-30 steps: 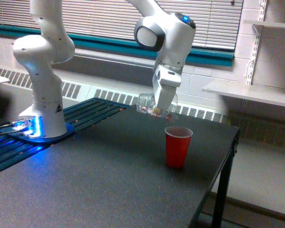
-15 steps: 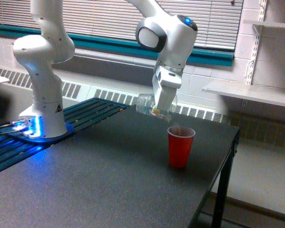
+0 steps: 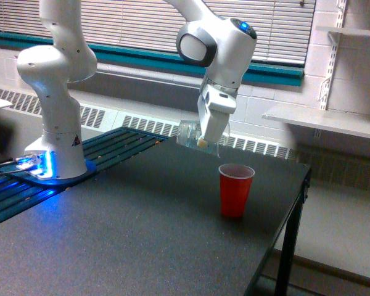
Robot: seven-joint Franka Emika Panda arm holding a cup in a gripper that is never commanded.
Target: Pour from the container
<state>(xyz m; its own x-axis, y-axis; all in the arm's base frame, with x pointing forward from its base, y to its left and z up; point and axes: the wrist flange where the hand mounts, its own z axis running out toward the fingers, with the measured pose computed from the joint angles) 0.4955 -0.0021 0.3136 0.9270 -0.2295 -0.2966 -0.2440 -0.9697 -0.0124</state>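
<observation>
On dark tabletop [image 3: 142, 234], nearest camera: bare speckled surface. Further back, toward exterior view's right: red cup [image 3: 235, 190], upright, mouth open. Above it and slightly to exterior view's left, in air: my pincer [image 3: 208, 139] clenched around clear container [image 3: 192, 135]. Container lies tipped on side, mouth toward red cup, pale bit visible inside near rim. Behind: my white base [image 3: 52, 148] with blue glow, then window blinds [image 3: 142, 24].

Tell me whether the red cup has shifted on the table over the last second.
Yes. The red cup has slid slightly toward the exterior view's right, closer to the table's edge.
</observation>
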